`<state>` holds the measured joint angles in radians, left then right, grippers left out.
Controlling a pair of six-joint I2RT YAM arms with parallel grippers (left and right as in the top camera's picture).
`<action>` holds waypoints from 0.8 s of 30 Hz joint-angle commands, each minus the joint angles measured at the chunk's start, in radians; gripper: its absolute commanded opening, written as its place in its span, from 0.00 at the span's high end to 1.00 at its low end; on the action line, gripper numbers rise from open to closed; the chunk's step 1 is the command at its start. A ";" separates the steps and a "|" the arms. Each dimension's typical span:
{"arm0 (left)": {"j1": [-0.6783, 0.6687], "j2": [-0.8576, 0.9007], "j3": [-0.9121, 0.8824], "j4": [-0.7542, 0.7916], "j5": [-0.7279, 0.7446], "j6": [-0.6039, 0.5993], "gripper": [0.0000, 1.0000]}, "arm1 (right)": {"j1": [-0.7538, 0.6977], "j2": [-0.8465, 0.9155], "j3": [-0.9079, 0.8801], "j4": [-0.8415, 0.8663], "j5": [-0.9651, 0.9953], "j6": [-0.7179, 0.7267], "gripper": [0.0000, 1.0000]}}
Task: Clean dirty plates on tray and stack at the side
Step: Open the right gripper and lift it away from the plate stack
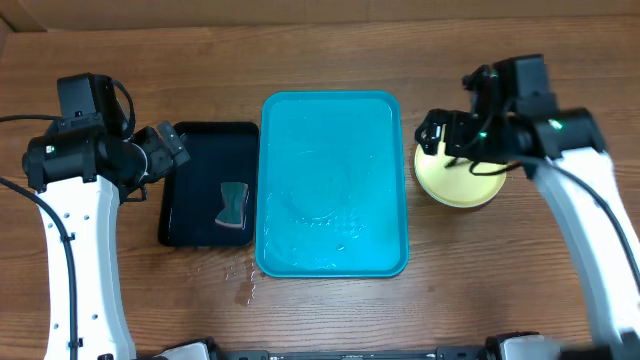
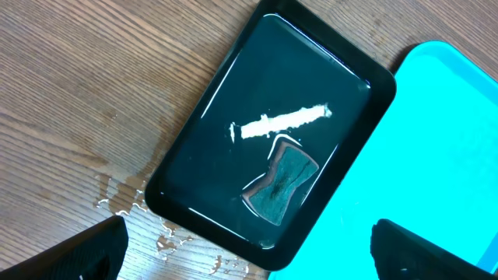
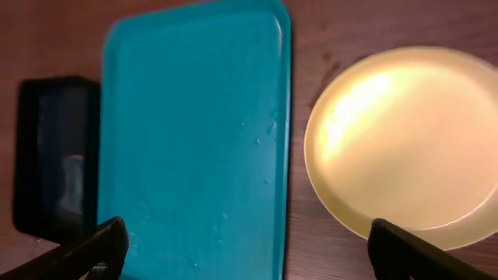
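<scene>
Now | large turquoise rectangular plastic tray (image 1: 333, 185) bare | yellow-green round plastic plates (image 1: 455, 185) piled frame right | both arms' jaws apart, empty | I want right gripper (image 1: 442, 135) rising straight, no nudge.

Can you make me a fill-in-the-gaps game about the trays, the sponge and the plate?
1. The sponge lies in the small tray, whose colour is ____.
2. The yellow plate sits beside the big blue tray, nearest the pincer of the robot's ____ arm.
3. That pincer and the other pincer both have their jaws standing wide ____.
Missing words: black, right, open.
</scene>
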<state>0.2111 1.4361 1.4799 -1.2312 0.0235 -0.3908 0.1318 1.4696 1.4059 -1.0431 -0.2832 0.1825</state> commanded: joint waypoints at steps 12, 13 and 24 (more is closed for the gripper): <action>0.002 -0.003 0.021 0.002 0.003 -0.014 0.00 | 0.005 -0.507 0.000 -0.003 0.002 -0.008 0.00; 0.002 -0.003 0.021 0.001 0.003 -0.014 0.00 | 0.005 -0.534 0.000 -0.005 0.002 -0.008 0.00; 0.002 -0.003 0.021 0.002 0.003 -0.014 0.00 | 0.005 -0.763 0.000 -0.084 0.006 -0.008 0.00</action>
<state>0.2111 1.4361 1.4803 -1.2312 0.0238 -0.3908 0.1318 0.7609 1.4059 -1.1019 -0.2836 0.1822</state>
